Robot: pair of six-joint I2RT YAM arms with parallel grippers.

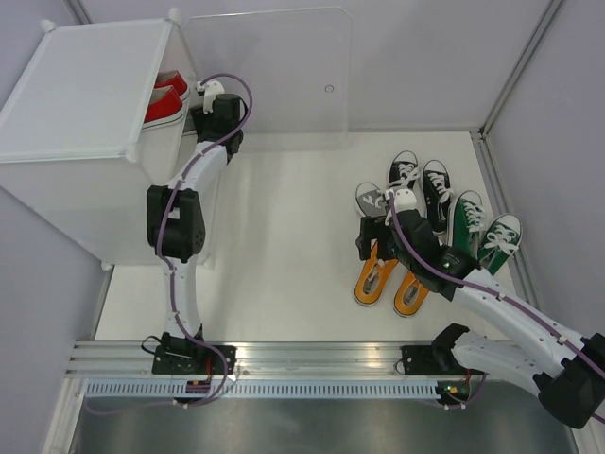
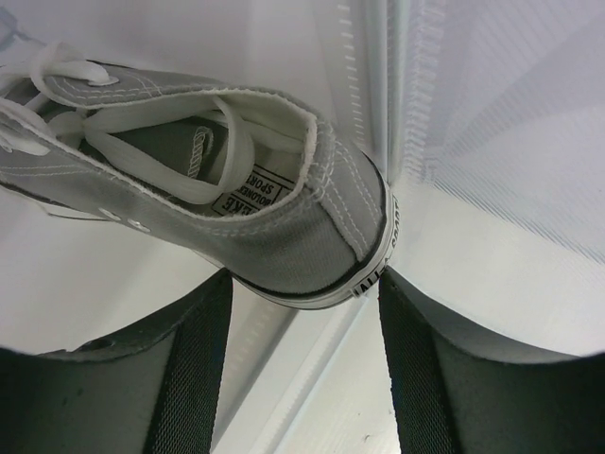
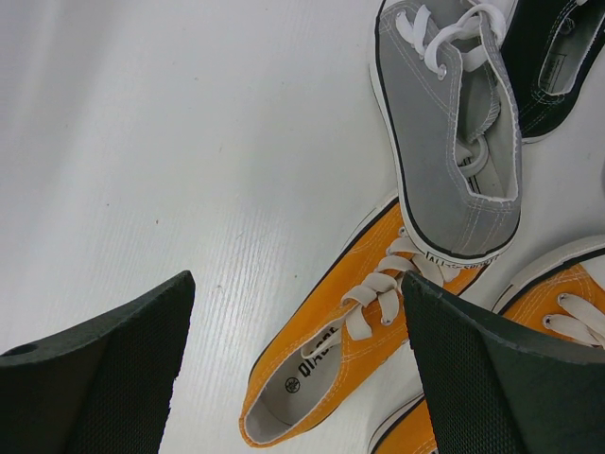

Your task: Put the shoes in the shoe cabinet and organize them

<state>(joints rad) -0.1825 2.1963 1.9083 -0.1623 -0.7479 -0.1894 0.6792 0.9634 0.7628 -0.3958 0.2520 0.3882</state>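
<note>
The shoe cabinet (image 1: 85, 85) stands at the far left with its clear door (image 1: 274, 76) swung open. Two red shoes (image 1: 165, 102) lie inside. My left gripper (image 1: 213, 95) (image 2: 302, 288) reaches into the opening, jaws apart, and its tips flank the heel of a grey shoe (image 2: 274, 227) resting inside. I cannot tell whether they touch it. On the right, my right gripper (image 1: 371, 238) (image 3: 298, 284) hangs open over an orange shoe (image 3: 350, 350) (image 1: 376, 276), holding nothing. A second grey shoe (image 3: 454, 142) (image 1: 371, 199) lies across the orange shoe's toe.
A second orange shoe (image 1: 411, 293), two black shoes (image 1: 421, 182) and two green shoes (image 1: 484, 229) lie grouped at the right of the white floor (image 1: 284, 236). Walls close in on the right and rear. A metal rail (image 1: 312, 364) runs along the near edge.
</note>
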